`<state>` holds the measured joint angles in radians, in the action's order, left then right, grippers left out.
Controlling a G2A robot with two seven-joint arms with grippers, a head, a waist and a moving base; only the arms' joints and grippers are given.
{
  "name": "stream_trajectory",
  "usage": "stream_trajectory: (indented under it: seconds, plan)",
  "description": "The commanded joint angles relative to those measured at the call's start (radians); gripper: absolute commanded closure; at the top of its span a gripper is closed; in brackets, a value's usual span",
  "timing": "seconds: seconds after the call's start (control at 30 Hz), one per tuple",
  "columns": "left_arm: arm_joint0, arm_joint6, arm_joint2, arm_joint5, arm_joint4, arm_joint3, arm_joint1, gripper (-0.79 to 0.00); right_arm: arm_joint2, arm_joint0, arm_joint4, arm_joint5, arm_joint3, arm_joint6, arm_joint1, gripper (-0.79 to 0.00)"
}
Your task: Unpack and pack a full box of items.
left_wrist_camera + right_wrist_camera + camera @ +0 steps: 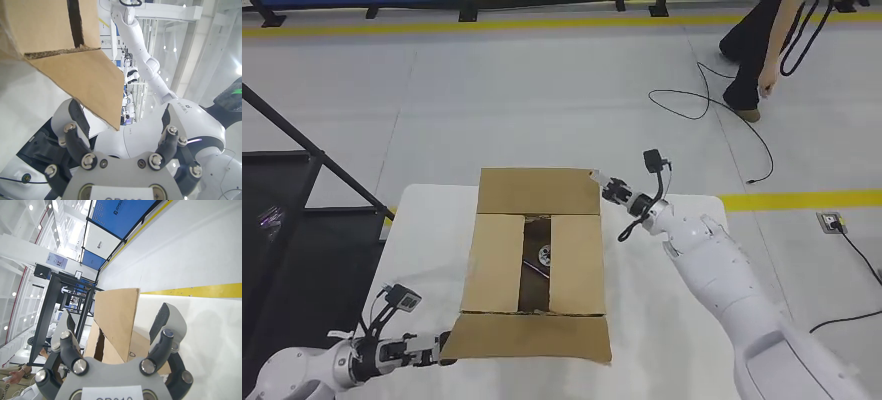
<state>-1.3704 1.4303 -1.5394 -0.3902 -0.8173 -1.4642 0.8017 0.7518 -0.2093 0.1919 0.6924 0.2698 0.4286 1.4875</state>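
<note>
At the near-left corner of the box (492, 262), which stood on the white table (662, 300), the left gripper (439, 352) was spread wide with the corner of the near flap (90, 81) between its fingers, unclamped, apparently poised to fold it. Inside the box, dark items (539, 262) showed between the side flaps (577, 262). At its far-right corner the right gripper (610, 186) likewise gaped around the far flap (115, 313).

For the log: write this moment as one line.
box: partly open | left gripper: open, near flap | right gripper: open, far flap
</note>
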Motion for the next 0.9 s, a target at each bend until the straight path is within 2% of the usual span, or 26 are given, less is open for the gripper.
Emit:
stream_trajectory:
  seconds: [0.0,0.33,0.73,0.87]
  plan:
    - [0.002,0.001,-0.003,0.001,-0.015,0.006,0.001,-0.785,0.009,-0.001,0.023,0.01,-0.005,0.033,0.004,-0.785]
    - [0.001,-0.022,-0.018,-0.022,-0.064,0.026,0.015,-0.785,0.103,-0.008,0.25,0.1,-0.023,0.273,0.015,-0.785]
    - [0.003,-0.091,-0.017,-0.091,-0.033,0.019,0.032,-0.785,0.176,-0.003,0.361,0.182,-0.015,0.446,0.002,-0.785]
    - [0.012,-0.139,-0.004,-0.138,0.03,0.008,0.037,-0.785,0.197,-0.006,0.398,0.189,0.01,0.51,-0.004,-0.785]
